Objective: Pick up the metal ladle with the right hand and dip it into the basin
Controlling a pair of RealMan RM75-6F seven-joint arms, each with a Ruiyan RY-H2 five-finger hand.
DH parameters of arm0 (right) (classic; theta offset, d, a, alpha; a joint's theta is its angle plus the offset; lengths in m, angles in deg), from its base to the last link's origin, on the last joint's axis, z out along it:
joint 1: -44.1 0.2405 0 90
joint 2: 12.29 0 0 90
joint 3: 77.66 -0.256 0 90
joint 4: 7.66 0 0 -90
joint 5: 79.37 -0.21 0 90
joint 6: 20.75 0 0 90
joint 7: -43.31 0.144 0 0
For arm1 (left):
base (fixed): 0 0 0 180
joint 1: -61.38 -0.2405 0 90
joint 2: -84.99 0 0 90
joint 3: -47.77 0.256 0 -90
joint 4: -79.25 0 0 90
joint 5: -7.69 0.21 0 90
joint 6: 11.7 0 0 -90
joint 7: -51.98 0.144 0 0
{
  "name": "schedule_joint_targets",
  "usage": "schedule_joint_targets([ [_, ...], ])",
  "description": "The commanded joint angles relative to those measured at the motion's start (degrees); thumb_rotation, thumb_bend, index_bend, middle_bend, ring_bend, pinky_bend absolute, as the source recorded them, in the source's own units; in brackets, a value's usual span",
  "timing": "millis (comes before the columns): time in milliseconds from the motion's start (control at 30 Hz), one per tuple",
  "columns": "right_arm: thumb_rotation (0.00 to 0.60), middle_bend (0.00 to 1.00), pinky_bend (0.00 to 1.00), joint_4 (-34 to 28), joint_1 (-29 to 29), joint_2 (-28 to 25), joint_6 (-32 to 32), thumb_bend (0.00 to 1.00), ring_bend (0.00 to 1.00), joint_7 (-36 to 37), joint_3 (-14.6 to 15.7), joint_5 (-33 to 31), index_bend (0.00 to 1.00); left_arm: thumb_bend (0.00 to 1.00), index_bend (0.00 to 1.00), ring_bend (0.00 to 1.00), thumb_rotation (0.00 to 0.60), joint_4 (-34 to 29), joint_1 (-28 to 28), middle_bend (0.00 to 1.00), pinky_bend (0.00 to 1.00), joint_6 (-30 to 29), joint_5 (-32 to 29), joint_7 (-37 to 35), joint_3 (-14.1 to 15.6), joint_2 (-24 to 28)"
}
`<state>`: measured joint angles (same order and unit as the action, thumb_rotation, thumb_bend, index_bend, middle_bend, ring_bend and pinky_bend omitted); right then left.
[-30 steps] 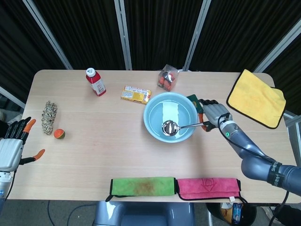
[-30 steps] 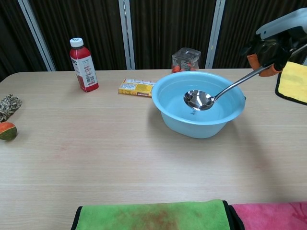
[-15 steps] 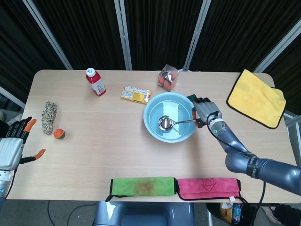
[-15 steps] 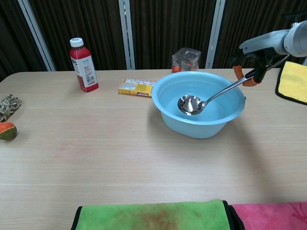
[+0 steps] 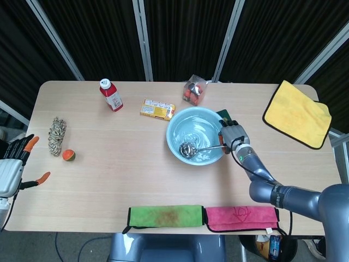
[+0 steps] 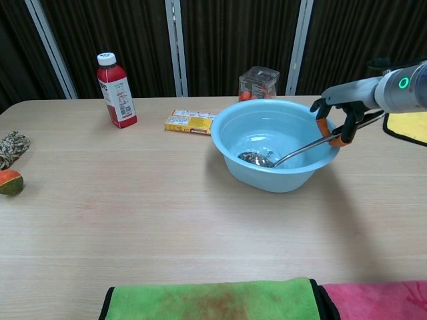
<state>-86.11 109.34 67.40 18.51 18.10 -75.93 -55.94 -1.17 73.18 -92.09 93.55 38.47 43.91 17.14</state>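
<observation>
Ladle (image 6: 267, 160) slopes down from the right hand (image 6: 337, 119), gripped by its handle so the bowl reaches into the basin (image 6: 230, 157).

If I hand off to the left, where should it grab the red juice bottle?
Grip the red juice bottle around its labelled body, below the white cap, coming from the table's left side. It stands upright with open table left and front; the yellow box lies to its right.

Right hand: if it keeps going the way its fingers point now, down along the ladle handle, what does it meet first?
Probably the near rim of the blue basin. The right hand grips the metal ladle just above it, fingers angled down and inward. Depth is unclear.
</observation>
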Motion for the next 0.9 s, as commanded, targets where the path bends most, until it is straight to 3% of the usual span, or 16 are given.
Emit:
schedule_joint_targets([
  [33, 0.6, 0.0, 0.0, 0.33, 0.38, 1.63, 0.95, 0.57, 0.0, -1.6, 0.48, -1.04, 0.68, 0.22, 0.0, 0.0, 0.503, 0.18, -0.18, 0.0, 0.0, -0.4, 0.04, -1.28, -0.12, 0.5],
  [433, 0.6, 0.0, 0.0, -3.49, 0.65, 0.03, 3.36, 0.57, 0.0, -3.38, -1.02, -3.37, 0.68, 0.22, 0.0, 0.0, 0.505, 0.55, -0.66, 0.0, 0.0, -1.59, 0.79, -3.63, 0.05, 1.29],
  [900, 0.6, 0.0, 0.0, -13.48, 0.34, -10.07, 3.37, 0.57, 0.0, -1.44, -3.66, -3.88, 0.68, 0.22, 0.0, 0.0, 0.507, 0.57, -0.39, 0.0, 0.0, -1.68, 1.5, -2.21, 0.36, 0.72],
])
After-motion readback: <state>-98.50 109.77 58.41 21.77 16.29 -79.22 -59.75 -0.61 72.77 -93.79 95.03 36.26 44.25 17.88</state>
